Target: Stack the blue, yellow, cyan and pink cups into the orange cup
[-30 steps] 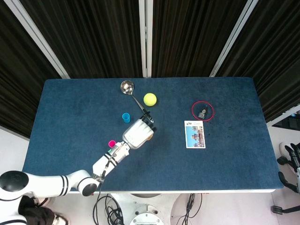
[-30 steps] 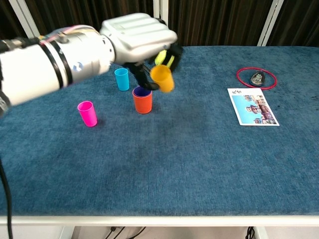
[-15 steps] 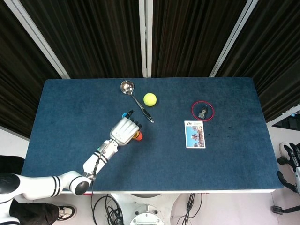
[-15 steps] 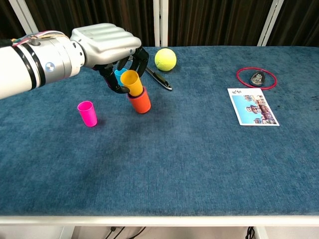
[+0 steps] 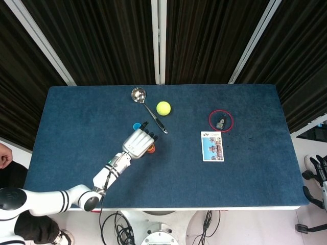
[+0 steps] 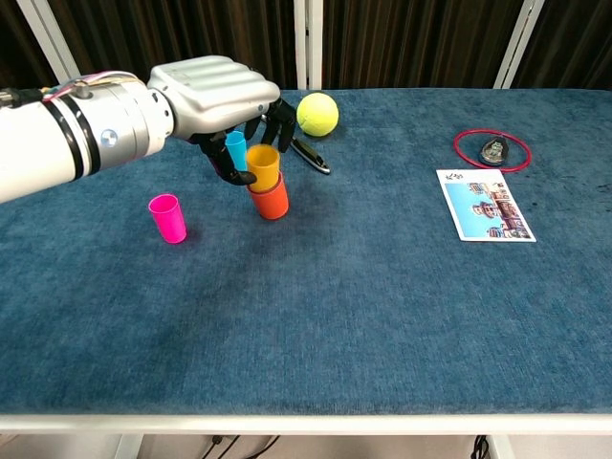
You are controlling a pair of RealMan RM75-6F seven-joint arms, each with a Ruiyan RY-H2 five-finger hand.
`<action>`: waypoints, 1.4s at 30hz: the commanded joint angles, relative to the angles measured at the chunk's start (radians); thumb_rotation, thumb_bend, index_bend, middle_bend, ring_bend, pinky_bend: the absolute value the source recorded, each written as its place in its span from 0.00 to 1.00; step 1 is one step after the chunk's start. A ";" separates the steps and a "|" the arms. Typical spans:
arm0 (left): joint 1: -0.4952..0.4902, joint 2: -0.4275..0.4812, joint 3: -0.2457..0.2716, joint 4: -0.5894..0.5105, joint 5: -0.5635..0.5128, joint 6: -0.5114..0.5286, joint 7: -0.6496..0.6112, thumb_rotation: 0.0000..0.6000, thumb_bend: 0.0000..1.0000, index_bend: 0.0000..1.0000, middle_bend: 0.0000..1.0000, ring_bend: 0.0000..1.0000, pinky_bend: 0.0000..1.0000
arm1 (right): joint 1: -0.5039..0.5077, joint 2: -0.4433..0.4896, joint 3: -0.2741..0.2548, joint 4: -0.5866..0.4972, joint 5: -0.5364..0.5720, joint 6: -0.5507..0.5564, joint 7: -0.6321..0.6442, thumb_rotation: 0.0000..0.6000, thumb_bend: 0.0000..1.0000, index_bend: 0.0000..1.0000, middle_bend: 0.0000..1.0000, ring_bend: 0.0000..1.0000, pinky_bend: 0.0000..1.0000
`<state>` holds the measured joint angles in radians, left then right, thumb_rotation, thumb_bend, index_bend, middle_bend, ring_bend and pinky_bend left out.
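The orange cup [image 6: 273, 200] stands at mid-left on the blue table [image 6: 382, 316]. The yellow cup [image 6: 263, 164] sits upright inside it and hides the blue cup. My left hand [image 6: 215, 94] reaches over from the left and holds the yellow cup, thumb against its left side, fingers [image 6: 280, 120] behind it. In the head view the left hand [image 5: 137, 144] covers most of the stack [image 5: 152, 148]. The cyan cup [image 6: 235, 150] stands just behind, among the fingers. The pink cup [image 6: 167, 217] stands apart to the left. My right hand [image 5: 317, 176] hangs off the table's right side, holding nothing.
A tennis ball [image 6: 317, 113] and a ladle [image 5: 138, 94] lie behind the cups, the ladle's handle [image 6: 311, 158] close to the stack. A postcard [image 6: 485, 206] and a red ring [image 6: 491, 149] around a small metal object lie at the right.
My left hand carried the yellow cup left and down onto the orange cup. The cup went from tilted at the rim to upright and seated deeper.
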<state>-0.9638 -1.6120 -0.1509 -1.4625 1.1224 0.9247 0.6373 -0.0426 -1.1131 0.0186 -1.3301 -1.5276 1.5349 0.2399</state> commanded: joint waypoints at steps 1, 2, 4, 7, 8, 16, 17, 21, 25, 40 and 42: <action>-0.003 -0.005 -0.002 0.006 0.004 0.004 -0.001 1.00 0.25 0.20 0.24 0.23 0.13 | -0.002 0.000 0.001 0.002 0.002 0.003 0.004 1.00 0.30 0.00 0.00 0.00 0.00; -0.004 -0.006 -0.004 0.009 0.007 0.010 0.001 1.00 0.25 0.18 0.23 0.22 0.13 | -0.002 0.001 0.002 0.004 0.003 0.003 0.006 1.00 0.30 0.00 0.00 0.00 0.00; -0.004 -0.005 -0.008 0.009 0.008 0.020 0.008 1.00 0.25 0.17 0.22 0.20 0.13 | -0.003 0.002 0.003 0.005 0.004 0.004 0.009 1.00 0.30 0.00 0.00 0.00 0.00; -0.002 0.000 -0.026 0.009 0.001 0.054 0.030 1.00 0.22 0.17 0.22 0.20 0.12 | -0.002 0.003 0.004 0.004 0.003 0.005 0.009 1.00 0.30 0.00 0.00 0.00 0.00; 0.000 -0.002 -0.037 0.014 -0.009 0.073 0.039 1.00 0.21 0.17 0.22 0.20 0.12 | -0.001 0.004 0.004 0.002 0.001 0.006 0.007 1.00 0.30 0.00 0.00 0.00 0.00; 0.001 -0.017 -0.111 0.080 -0.191 0.052 0.030 1.00 0.16 0.17 0.23 0.20 0.12 | 0.000 0.013 0.002 -0.031 -0.018 0.021 -0.020 1.00 0.30 0.00 0.00 0.00 0.00; -0.002 -0.022 -0.115 0.092 -0.207 0.044 0.025 1.00 0.16 0.17 0.23 0.20 0.12 | 0.001 0.014 0.001 -0.035 -0.018 0.021 -0.024 1.00 0.30 0.00 0.00 0.00 0.00; -0.020 -0.054 -0.120 0.162 -0.244 0.010 0.011 1.00 0.16 0.17 0.23 0.20 0.12 | 0.003 0.019 -0.002 -0.054 -0.025 0.020 -0.045 1.00 0.30 0.00 0.00 0.00 0.00; -0.040 -0.086 -0.123 0.222 -0.258 -0.017 -0.004 1.00 0.16 0.18 0.23 0.20 0.12 | 0.005 0.025 -0.003 -0.073 -0.030 0.021 -0.063 1.00 0.30 0.00 0.00 0.00 0.00; -0.066 -0.182 -0.099 0.428 -0.216 -0.083 -0.094 1.00 0.17 0.31 0.32 0.31 0.19 | 0.006 0.035 0.001 -0.072 -0.006 0.003 -0.056 1.00 0.30 0.00 0.00 0.00 0.00; -0.068 -0.195 -0.098 0.452 -0.211 -0.092 -0.107 1.00 0.18 0.32 0.33 0.32 0.20 | 0.009 0.035 0.001 -0.071 -0.006 -0.001 -0.055 1.00 0.30 0.00 0.00 0.00 0.00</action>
<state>-1.0300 -1.7979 -0.2509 -1.0222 0.9057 0.8394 0.5394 -0.0342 -1.0784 0.0199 -1.4011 -1.5332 1.5338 0.1850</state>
